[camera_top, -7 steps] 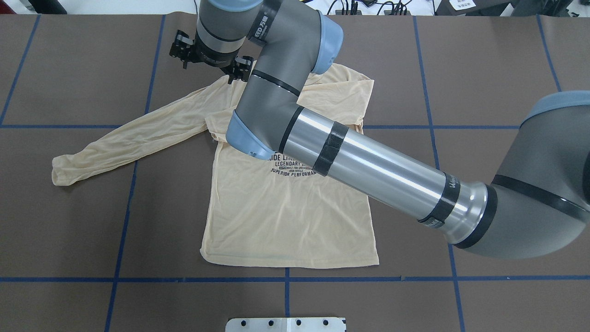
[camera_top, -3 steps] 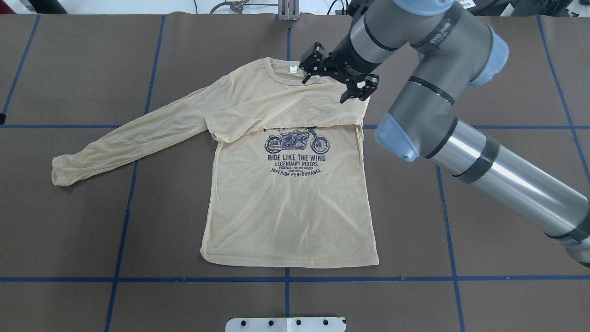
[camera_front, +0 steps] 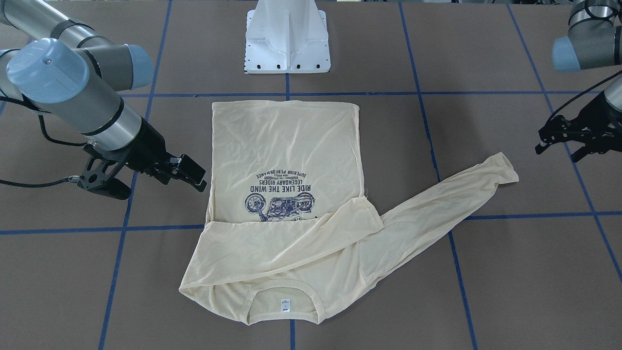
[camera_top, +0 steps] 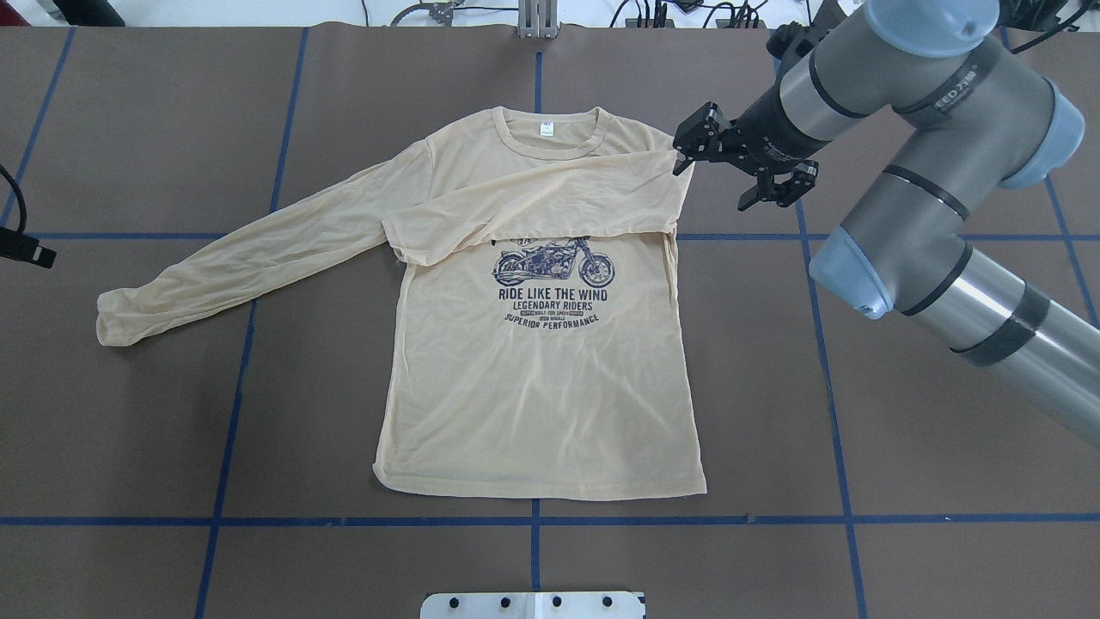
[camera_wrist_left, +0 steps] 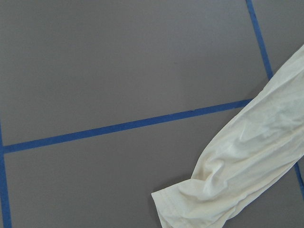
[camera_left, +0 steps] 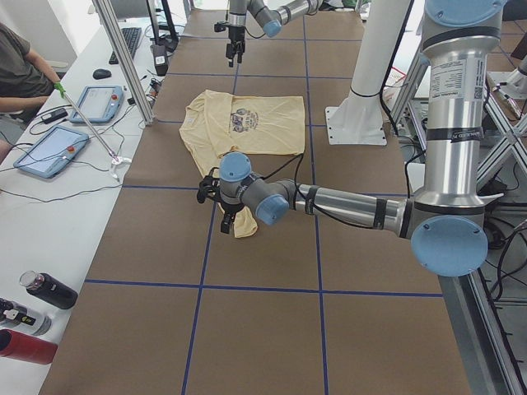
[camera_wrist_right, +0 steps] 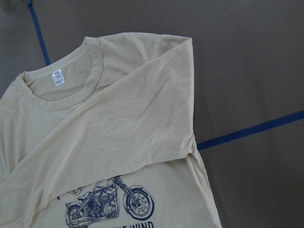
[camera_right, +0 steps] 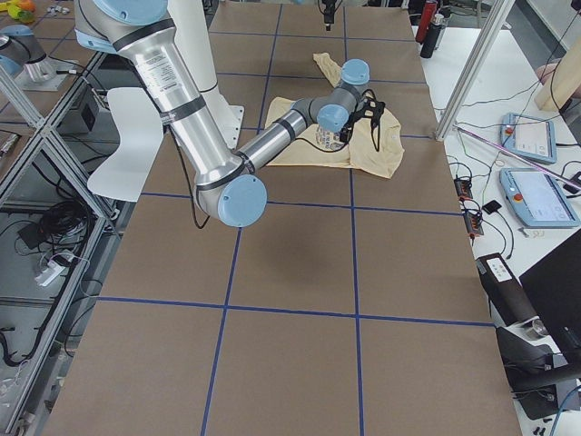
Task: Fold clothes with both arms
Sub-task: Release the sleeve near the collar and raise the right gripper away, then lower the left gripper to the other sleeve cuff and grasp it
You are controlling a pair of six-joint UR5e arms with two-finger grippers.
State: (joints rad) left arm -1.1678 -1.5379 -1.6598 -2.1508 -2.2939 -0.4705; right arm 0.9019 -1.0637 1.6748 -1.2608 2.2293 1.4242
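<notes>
The cream-yellow clothes [camera_top: 533, 387] lie flat on the brown table, print side up. One sleeve [camera_top: 550, 193] is folded across the chest. The other sleeve [camera_top: 241, 249] stretches out toward my left side. The collar and its white label [camera_top: 545, 129] are at the far edge. My right gripper [camera_top: 718, 182] hovers open and empty just off the shirt's right shoulder, also seen from the front [camera_front: 160, 187]. My left gripper [camera_front: 559, 151] is open and empty, a little beyond the stretched sleeve's cuff [camera_wrist_left: 190, 199]. The shirt's folded shoulder [camera_wrist_right: 142, 118] fills the right wrist view.
Blue tape lines [camera_top: 533, 520] divide the table into squares. The white pedestal base [camera_front: 286, 43] stands behind the shirt's hem. A person [camera_left: 16, 66] sits at the side bench with tablets [camera_left: 49, 148] and bottles [camera_left: 45, 290]. Metal frame posts [camera_left: 123, 66] border the table.
My right arm swung from over the shirt's left shoulder across to its right side, uncovering the collar and print. The shirt has not moved. My left gripper's edge has come into the overhead view.
</notes>
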